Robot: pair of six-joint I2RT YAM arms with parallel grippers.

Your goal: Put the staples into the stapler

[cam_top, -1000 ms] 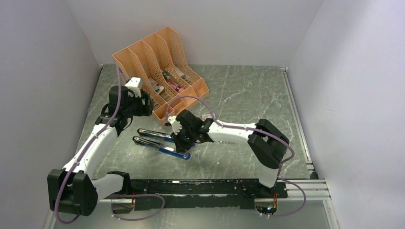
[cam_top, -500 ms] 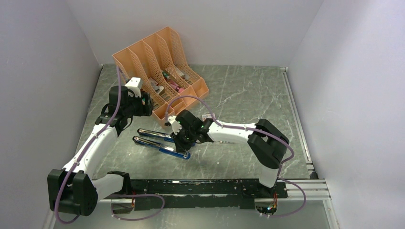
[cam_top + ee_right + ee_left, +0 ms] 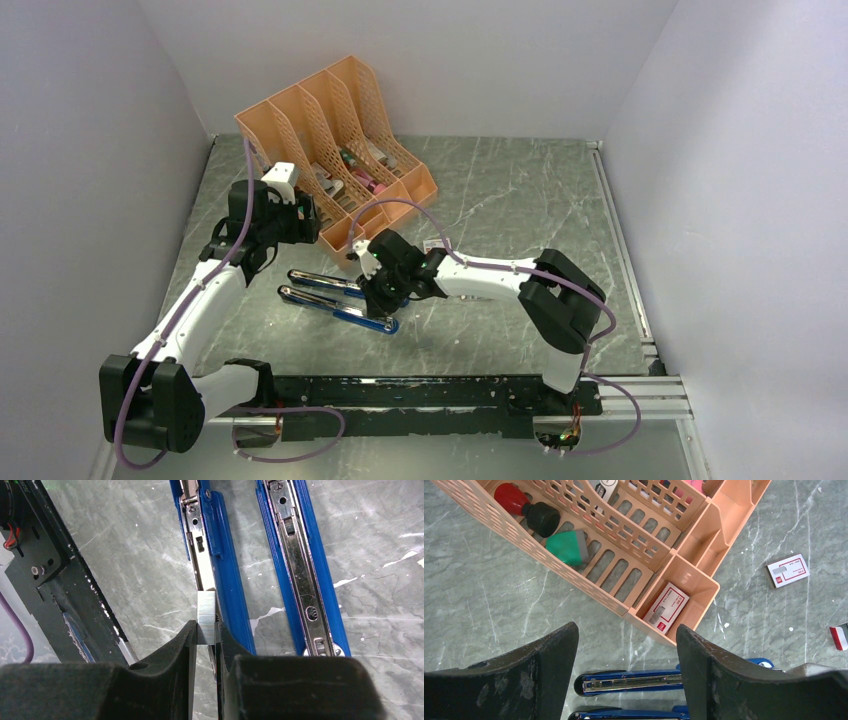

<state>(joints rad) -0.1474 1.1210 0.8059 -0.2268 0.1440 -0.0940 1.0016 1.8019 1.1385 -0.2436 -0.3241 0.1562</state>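
Right wrist view settles the matter: the right gripper (image 3: 205,632) is pinched shut on the staples (image 3: 206,616), a short ribbed grey block that pokes out beyond the tips. Two blue staplers lie opened flat on the bench (image 3: 125,555), side by side. The block sits over the near end of the rail (image 3: 199,545) in the left-hand stapler, and I cannot tell whether it touches the metal or hangs just above it. Its long axis appears to run along the rail, with the rail stretching straight away from the fingers, so the coming move is probably a short lowering and a slide forward along that line. A slight skew would likely catch the block on the blue side wall beside it. From the top view the staplers lie left of the bench's middle, nearer the near edge than the far edge, and the right gripper (image 3: 377,290) is on one of them, so that arm is much the nearer. Farther off, toward the left edge, the left gripper (image 3: 626,640) hovers with its jaws wide apart and nothing between them, looking down on the staplers' ends. Beyond it the rack (image 3: 330,130) stands at the far left corner, a box (image 3: 666,607) in its front compartment.
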